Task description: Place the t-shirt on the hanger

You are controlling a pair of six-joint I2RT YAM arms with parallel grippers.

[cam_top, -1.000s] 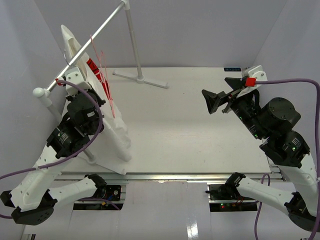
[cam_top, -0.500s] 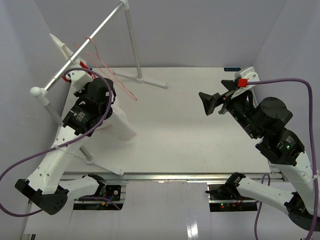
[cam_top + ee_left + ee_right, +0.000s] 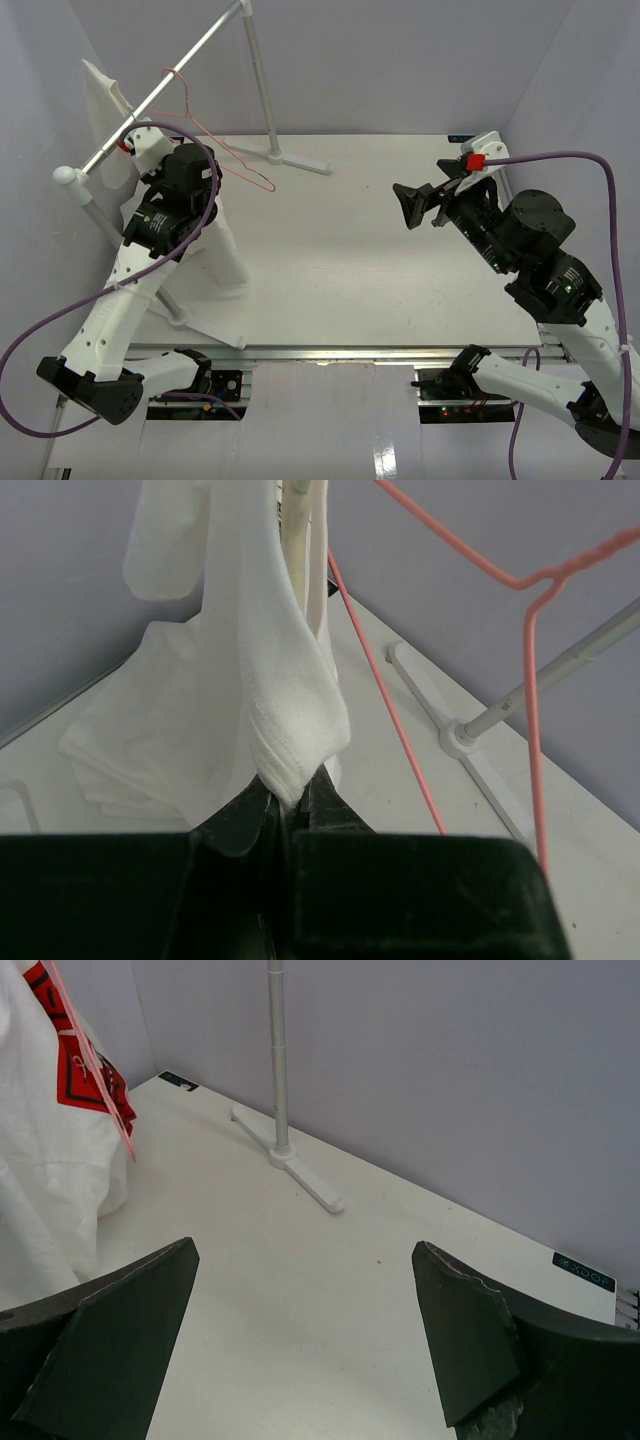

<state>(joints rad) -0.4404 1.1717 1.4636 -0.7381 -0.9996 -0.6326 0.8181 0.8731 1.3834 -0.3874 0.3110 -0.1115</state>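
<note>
T-shirt point(image 3: 230, 670) cloth is hanging in white folds down the left half of the left wrist view, its lower part piling on the table point(image 3: 380, 270) near the wall. The left gripper point(image 3: 288, 802) is pinching a thick fold of it, jaws nearly closed on the cloth. A pale bar of the hanger point(image 3: 298, 530) is showing between the folds at the top. In the overhead view all this is sitting at the upper left, under the slanted rail point(image 3: 200, 48), where a thin pink wire hanger point(image 3: 235, 160) is dangling. The right gripper point(image 3: 428, 203) is hovering at the right of that frame, jaws spread wide and holding nothing.
</note>
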